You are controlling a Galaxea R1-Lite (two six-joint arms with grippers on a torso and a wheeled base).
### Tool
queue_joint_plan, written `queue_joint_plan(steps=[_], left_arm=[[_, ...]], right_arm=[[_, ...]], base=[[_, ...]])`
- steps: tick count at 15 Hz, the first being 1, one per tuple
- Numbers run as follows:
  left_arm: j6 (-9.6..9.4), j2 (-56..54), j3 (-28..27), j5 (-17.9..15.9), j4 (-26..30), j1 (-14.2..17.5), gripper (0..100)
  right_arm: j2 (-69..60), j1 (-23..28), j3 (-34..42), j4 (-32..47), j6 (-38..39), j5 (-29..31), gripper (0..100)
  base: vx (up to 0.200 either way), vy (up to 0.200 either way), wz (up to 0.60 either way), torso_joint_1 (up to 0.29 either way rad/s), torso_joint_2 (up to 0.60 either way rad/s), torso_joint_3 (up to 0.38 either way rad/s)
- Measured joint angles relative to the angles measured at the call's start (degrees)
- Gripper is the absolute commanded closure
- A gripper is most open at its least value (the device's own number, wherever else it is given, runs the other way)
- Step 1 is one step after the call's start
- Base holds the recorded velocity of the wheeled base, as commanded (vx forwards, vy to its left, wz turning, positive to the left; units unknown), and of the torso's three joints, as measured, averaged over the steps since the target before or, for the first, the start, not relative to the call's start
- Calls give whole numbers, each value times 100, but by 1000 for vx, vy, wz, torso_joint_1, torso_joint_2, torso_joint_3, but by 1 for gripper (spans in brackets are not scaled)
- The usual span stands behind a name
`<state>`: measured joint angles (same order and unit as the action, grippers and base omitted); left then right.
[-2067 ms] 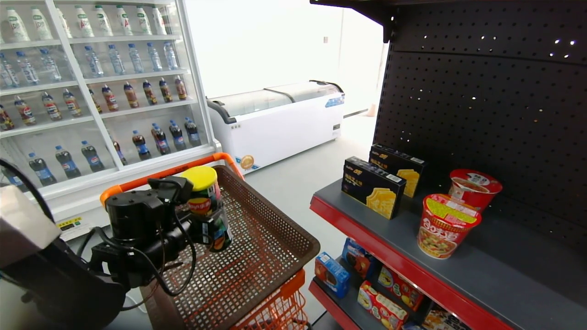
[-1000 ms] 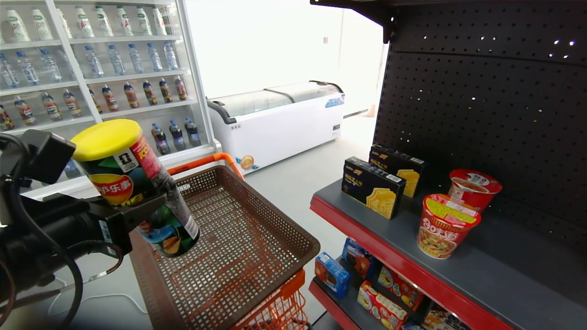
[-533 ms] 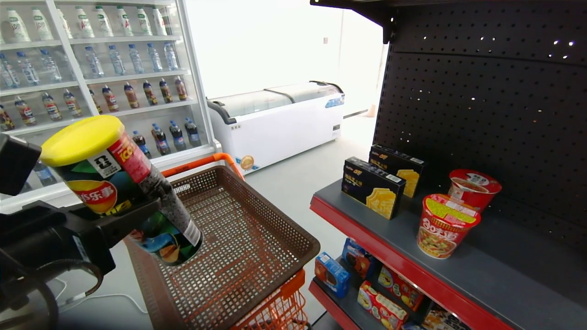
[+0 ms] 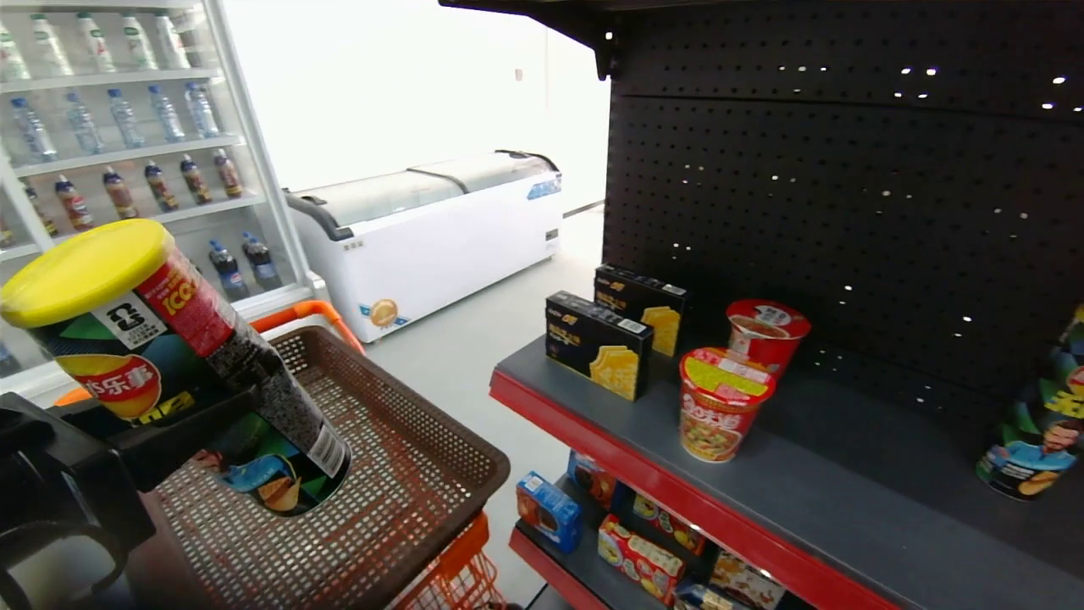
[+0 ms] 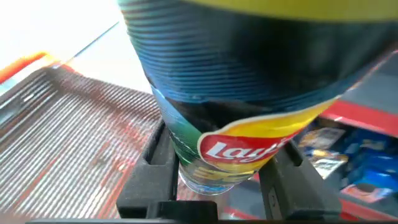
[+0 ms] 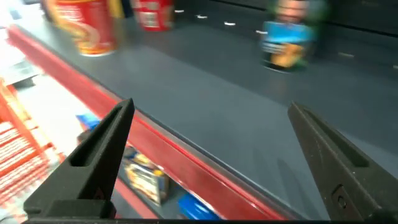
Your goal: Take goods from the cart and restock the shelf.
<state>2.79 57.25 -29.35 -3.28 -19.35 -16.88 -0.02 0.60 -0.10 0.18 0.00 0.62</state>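
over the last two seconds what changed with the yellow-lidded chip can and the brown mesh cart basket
The left gripper raised the yellow-lidded green chip can from low over the brown mesh cart basket to well above it, and keeps it clamped and tilted. The head camera then swung right, bringing a second can on the grey shelf into view. The black boxes and red noodle cups stayed put.

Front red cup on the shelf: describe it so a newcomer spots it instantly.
Start at the black pegboard shelving on the right, then drop to its grey shelf with the red front edge. Just right of the black boxes stand two red cups; take the front cup, nearer that edge. The back cup has a red lid; this one's lid is yellow-green.
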Motion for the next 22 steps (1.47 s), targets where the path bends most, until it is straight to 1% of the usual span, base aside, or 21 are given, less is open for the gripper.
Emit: queue_joint_plan(steps=[9,13,17,20,21,22], left_arm=[[16,-13,0,-5,16,24,100],[10,-9,-13,-55,90,10,100],[0,-4,-221,46,140,11,100],[35,0,-346,-16,162,-23,100],[104,6,-438,-121,172,-52,100],[245,9,-578,-252,161,-127,100]], right_arm=[[0,6,0,9,0,0,0],[0,-2,0,9,0,0,0],[0,0,0,9,0,0,0],[0,6,0,6,-10,-5,0],[0,4,0,6,-68,-44,0],[0,6,0,6,-117,-105,0]], base=[[0,0,-600,2,3,1],[0,0,0,0,0,0],[0,0,0,0,0,0],[0,0,0,0,0,0],[0,0,0,0,0,0],[0,0,0,0,0,0]])
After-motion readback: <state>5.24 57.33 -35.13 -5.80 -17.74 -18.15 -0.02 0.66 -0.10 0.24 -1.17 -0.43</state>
